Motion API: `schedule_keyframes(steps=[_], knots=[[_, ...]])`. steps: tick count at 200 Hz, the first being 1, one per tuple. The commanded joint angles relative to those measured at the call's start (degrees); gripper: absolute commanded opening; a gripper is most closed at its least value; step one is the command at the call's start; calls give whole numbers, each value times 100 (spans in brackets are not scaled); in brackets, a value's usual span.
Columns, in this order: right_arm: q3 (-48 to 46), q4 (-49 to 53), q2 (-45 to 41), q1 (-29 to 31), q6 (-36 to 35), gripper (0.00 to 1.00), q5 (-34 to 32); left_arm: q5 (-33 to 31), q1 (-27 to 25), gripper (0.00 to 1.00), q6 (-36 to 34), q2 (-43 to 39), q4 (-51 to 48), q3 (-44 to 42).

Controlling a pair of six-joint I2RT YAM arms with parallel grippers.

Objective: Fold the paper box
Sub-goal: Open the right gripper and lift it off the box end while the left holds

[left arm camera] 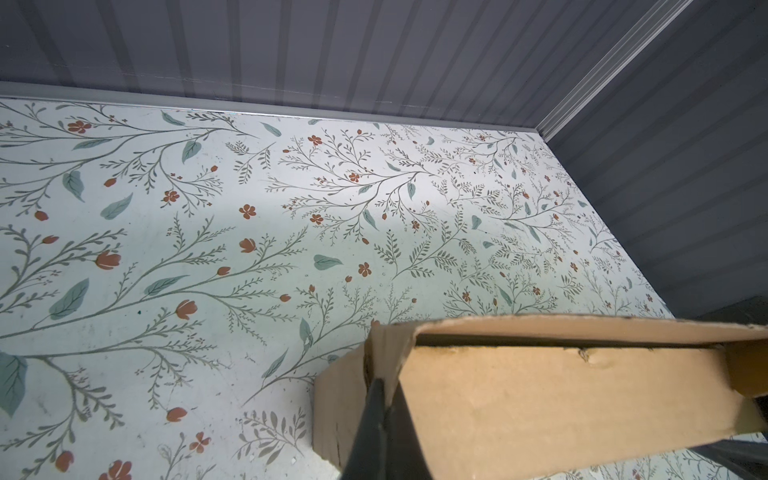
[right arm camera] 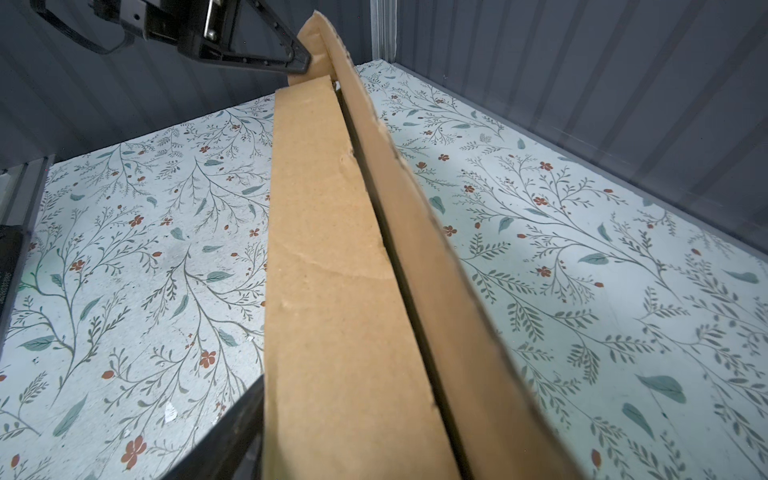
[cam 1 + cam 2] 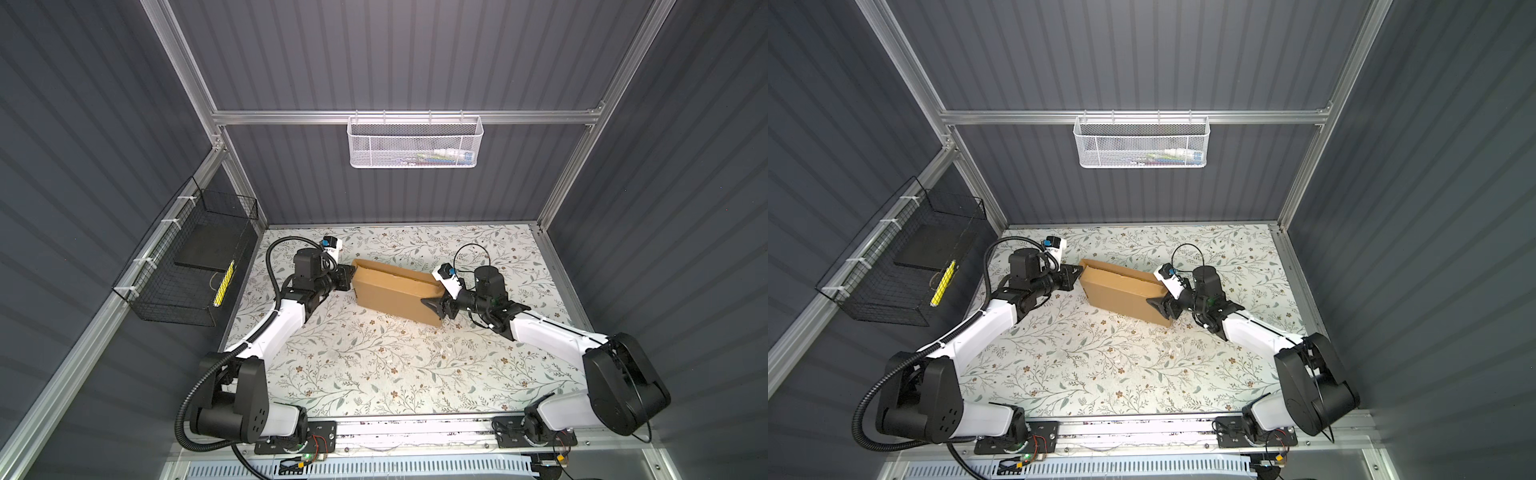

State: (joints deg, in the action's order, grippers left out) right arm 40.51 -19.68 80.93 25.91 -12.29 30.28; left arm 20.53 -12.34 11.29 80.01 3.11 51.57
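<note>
Toward the far middle of the floral-patterned table (image 3: 374,374), the shallow brown corrugated cardboard box (image 3: 395,293) lies slantwise between the two arms. The left gripper (image 3: 351,276) is closed, its tips set against the box's left end. The right gripper (image 3: 435,306) stands with jaws apart at the right end, clamping nothing that shows. A dark gap runs beside the lid (image 2: 436,257), so closing seems unfinished. The left end should be braced firmly and the lid pressed down evenly, without crushing the soft wall.
</note>
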Motion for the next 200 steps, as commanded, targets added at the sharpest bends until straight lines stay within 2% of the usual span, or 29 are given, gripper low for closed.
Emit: schedule_keyframes(steps=[1, 129, 166, 188, 200], knots=[[-184, -156, -218, 4, 162, 71, -374, -298, -49, 0, 115, -29, -351, -169], [-831, -123, -1161, -145, 371, 75, -883, -646, -328, 0, 365, 19, -211, -212], [-843, 339, -1649, -140, 381, 75, -969, -795, -422, 0, 467, -63, -213, -218], [-904, 595, -2270, -143, 492, 74, -1051, -888, -471, 0, 505, -117, -229, -223], [-935, 720, -2556, -147, 596, 72, -1441, -943, -502, 0, 534, -134, -232, -218]])
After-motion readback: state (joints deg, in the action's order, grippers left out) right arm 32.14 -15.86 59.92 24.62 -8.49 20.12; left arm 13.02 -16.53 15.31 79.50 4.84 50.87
